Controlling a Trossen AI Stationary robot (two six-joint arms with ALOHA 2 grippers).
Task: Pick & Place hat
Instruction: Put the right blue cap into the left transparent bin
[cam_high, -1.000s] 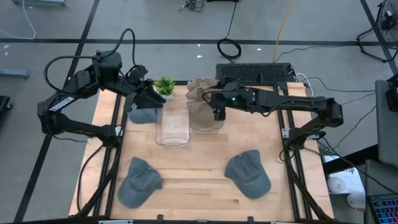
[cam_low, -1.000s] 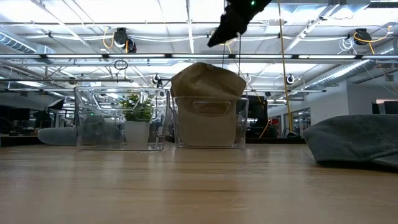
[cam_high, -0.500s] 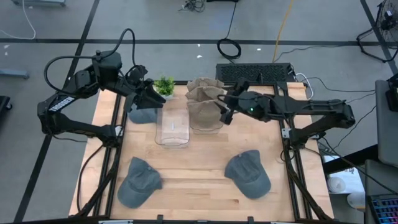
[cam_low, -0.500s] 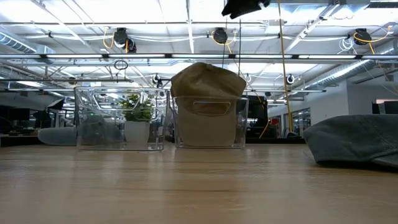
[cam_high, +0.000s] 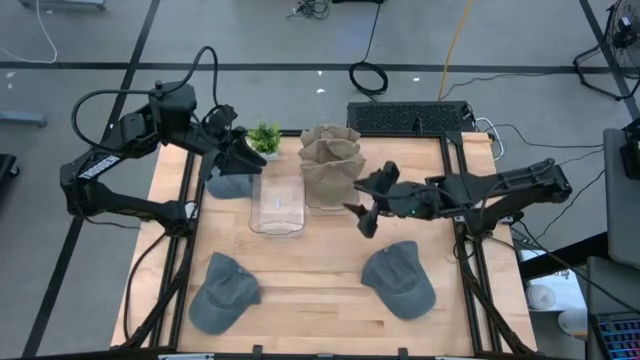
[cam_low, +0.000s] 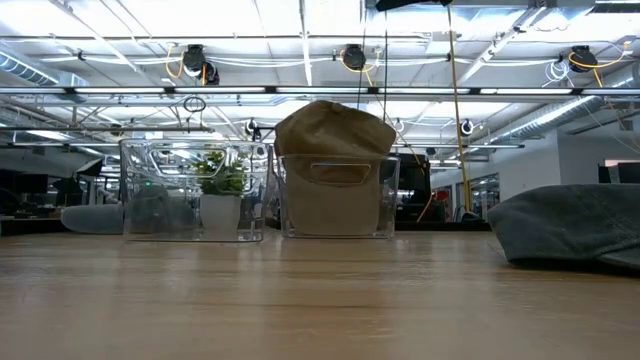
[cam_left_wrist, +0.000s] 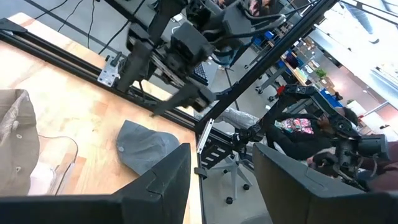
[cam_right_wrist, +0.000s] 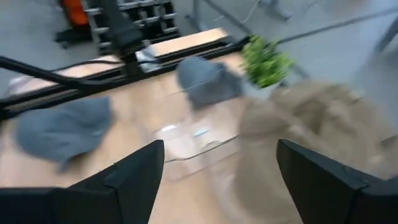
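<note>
Tan hats (cam_high: 330, 160) are piled in the right clear bin (cam_low: 335, 205), their top rising above its rim. Three grey hats lie on the table: one by the far left (cam_high: 230, 184), one near left (cam_high: 222, 292), one near right (cam_high: 400, 279). My right gripper (cam_high: 360, 217) hangs open in the air on the near right side of the tan hats' bin, holding nothing; its wrist view (cam_right_wrist: 217, 186) looks back at the tan hats (cam_right_wrist: 311, 124). My left gripper (cam_high: 245, 160) waits open above the far-left grey hat.
An empty clear bin (cam_high: 277, 205) stands left of the tan hats' bin. A small potted plant (cam_high: 265, 138) sits at the far edge behind it. Bare wood (cam_high: 310, 280) lies between the two near grey hats. A black mesh-topped panel lies beyond the table's far edge.
My right gripper has drawn back from above the tan hats' bin toward the near right of the table, and risen almost out of the top of the low view. The tan hats have stayed in their bin.
</note>
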